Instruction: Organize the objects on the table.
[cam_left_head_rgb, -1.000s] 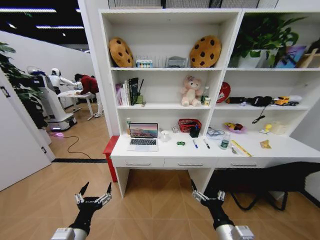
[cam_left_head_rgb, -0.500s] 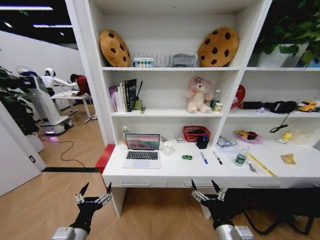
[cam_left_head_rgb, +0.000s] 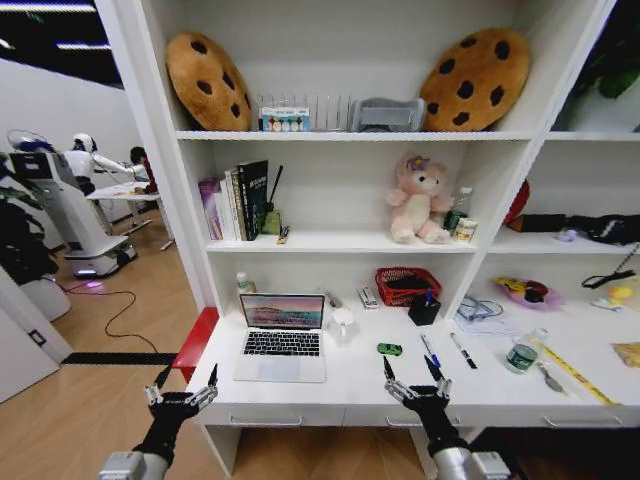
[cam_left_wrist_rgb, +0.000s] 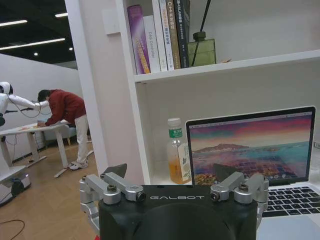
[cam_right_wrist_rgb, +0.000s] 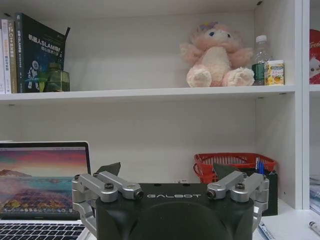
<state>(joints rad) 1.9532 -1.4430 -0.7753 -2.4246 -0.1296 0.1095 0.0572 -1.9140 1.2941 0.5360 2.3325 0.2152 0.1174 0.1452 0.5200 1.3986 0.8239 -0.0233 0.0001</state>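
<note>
Laptop (cam_left_head_rgb: 283, 337) open on white desk (cam_left_head_rgb: 350, 385), left part, screen lit; small green object (cam_left_head_rgb: 389, 349) on desktop to its right, blue pen (cam_left_head_rgb: 430, 351) and black pen (cam_left_head_rgb: 463, 351) further right, lying side by side but apart. Left gripper (cam_left_head_rgb: 182, 382) held low before desk's front-left edge, fingers spread, nothing held. Right gripper (cam_left_head_rgb: 414, 373) held low at desk front, below pens, fingers spread, nothing held. Red basket (cam_left_head_rgb: 406, 285) at back of desk behind pens

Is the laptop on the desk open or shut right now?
Open. The laptop sits with its lid raised; the screen is lit with a landscape wallpaper and the keyboard is exposed.
</note>
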